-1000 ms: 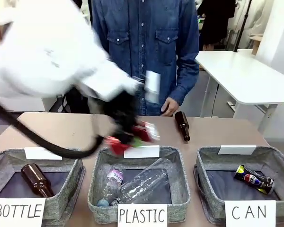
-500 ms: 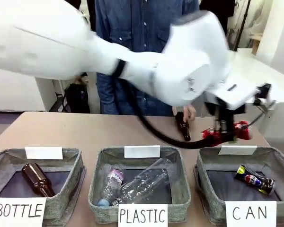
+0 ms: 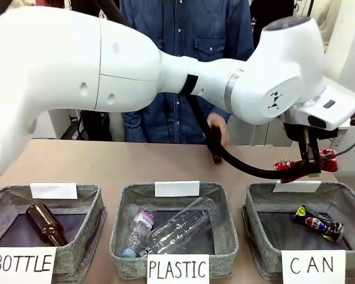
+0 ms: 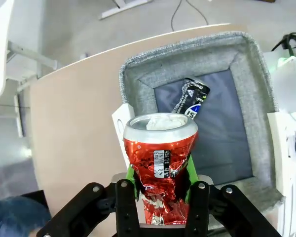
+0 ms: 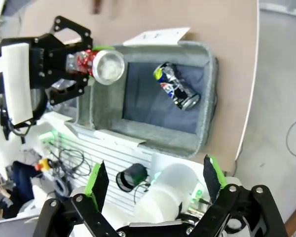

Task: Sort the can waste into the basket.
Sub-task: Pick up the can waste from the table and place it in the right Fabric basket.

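My left gripper (image 3: pixel 306 166) (image 4: pixel 160 180) is shut on a crushed red can (image 3: pixel 302 167) (image 4: pixel 160 158) (image 5: pixel 96 63) and holds it in the air above the far rim of the grey basket lettered "CAN" (image 3: pixel 254 201) (image 4: pixel 138 74) (image 5: pixel 207 79). A dark blue-black can (image 3: pixel 317 223) (image 4: pixel 191 97) (image 5: pixel 176 86) lies on the dark lining inside that basket. The left arm reaches across the whole table from the left. My right gripper (image 5: pixel 153 185) is open in the air on my side of the basket, holding nothing.
Baskets lettered "PLASTIC" (image 3: pixel 121 236), holding clear plastic bottles (image 3: pixel 174 228), and "BOTTLE" (image 3: pixel 94 222), holding a brown bottle (image 3: pixel 44 223), stand left of the CAN basket. A person's hand (image 3: pixel 216 127) holds another brown bottle (image 3: pixel 216 155) at the table's far side.
My left gripper has carried the red can rightward from above the PLASTIC basket to above the CAN basket's far rim. The person's hand has taken hold of the brown bottle on the table.
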### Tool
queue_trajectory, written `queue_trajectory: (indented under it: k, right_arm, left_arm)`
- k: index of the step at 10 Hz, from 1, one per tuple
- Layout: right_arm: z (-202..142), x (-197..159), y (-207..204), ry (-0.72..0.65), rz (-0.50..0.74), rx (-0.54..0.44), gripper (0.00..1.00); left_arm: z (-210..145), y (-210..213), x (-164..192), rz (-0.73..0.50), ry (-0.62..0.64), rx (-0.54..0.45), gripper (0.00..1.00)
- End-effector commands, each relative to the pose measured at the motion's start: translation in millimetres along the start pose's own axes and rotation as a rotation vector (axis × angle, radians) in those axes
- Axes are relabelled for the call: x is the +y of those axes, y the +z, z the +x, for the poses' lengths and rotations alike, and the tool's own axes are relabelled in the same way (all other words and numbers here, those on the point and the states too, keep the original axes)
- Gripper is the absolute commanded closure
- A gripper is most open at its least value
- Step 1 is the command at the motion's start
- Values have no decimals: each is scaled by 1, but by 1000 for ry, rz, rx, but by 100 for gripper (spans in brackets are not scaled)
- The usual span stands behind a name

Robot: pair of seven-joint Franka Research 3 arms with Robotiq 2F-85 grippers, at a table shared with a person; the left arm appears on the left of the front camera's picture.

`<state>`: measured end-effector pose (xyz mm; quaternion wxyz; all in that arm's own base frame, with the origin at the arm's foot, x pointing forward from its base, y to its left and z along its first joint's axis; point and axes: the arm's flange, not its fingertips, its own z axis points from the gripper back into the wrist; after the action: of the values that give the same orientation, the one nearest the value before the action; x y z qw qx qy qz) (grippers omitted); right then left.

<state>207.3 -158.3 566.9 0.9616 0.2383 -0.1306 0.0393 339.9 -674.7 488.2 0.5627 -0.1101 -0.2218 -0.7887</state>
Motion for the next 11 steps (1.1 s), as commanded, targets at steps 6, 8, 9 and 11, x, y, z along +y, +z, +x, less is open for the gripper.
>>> queue_trajectory:
  k: [6,8,9,11]
  right_arm:
    - [-1,0,2,-18,6,-8,0]
    - [-1,0,2,-18,6,-8,0]
    - [-1,0,2,-18,6,-8,0]
    - [-1,0,2,-18,6,-8,0]
  left_arm:
    - [5,-4,-11,-10,-20,-29,1]
    - [5,-2,-11,11,-19,-33,0]
    - [5,-2,-11,4,-23,-32,0]
    - [6,-4,-12,-5,-35,-24,0]
